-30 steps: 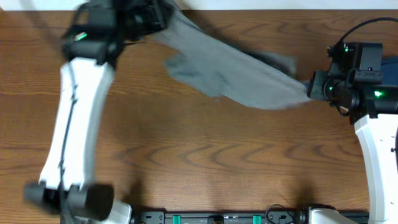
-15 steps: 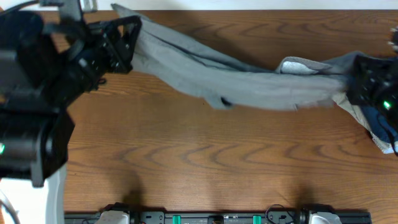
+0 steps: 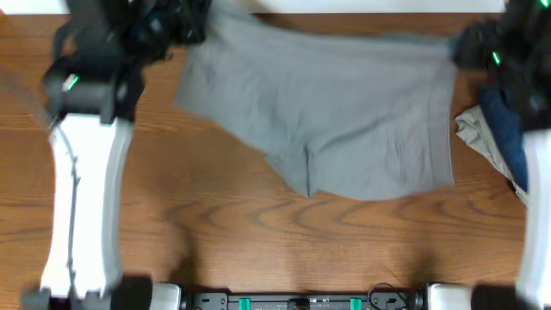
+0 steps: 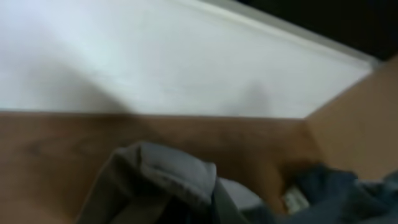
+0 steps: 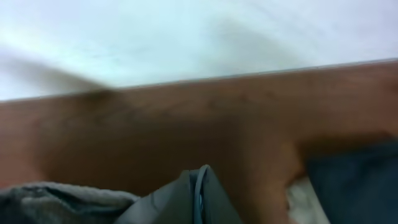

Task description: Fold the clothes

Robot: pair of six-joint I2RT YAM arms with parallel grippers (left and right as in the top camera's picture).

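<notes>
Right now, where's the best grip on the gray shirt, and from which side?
Grip the gray shirt at a shoulder and a bottom hem corner, coming in from the far edge. That hem runs straight, while a sleeve hangs toward the near side. The left pincer and right pincer appear clamped there now.

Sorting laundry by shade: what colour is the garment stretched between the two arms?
The garment is plain grey, no pattern; clearest in the overhead view.
</notes>
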